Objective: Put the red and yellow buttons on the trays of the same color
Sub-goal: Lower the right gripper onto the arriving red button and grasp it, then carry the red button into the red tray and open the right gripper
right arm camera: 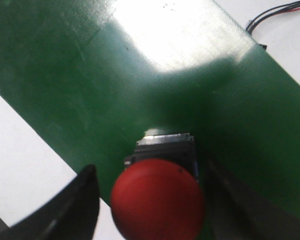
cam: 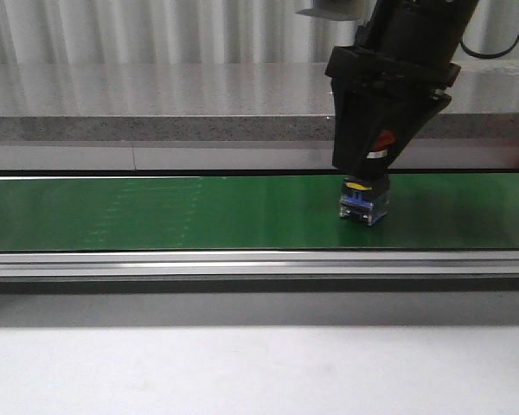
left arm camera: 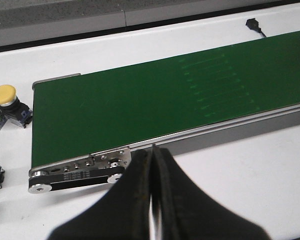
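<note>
Black fingers (right arm camera: 82,200) of the right gripper (right arm camera: 155,200) are at a red button (right arm camera: 158,200), one on each side. The button is tilted, with its dark square base over the green conveyor belt (right arm camera: 65,75). In the front view the right gripper (cam: 368,169) hangs straight down over the belt (cam: 156,212), and under it only the blue and grey base of the red button (cam: 364,204) shows, over the belt toward the right side; whether the fingers touch it there I cannot tell. The left gripper (left arm camera: 152,200) has its two black fingers (left arm camera: 135,195) pressed together with nothing between them, and it is above the white table (left arm camera: 240,165), just beside the metal end roller of the belt (left arm camera: 140,110). On the table beyond that end of the belt stands a yellow button (left arm camera: 4,100), upright on its base, well apart from the left gripper. Part of a red tray is visible at the right edge of the front view.
</note>
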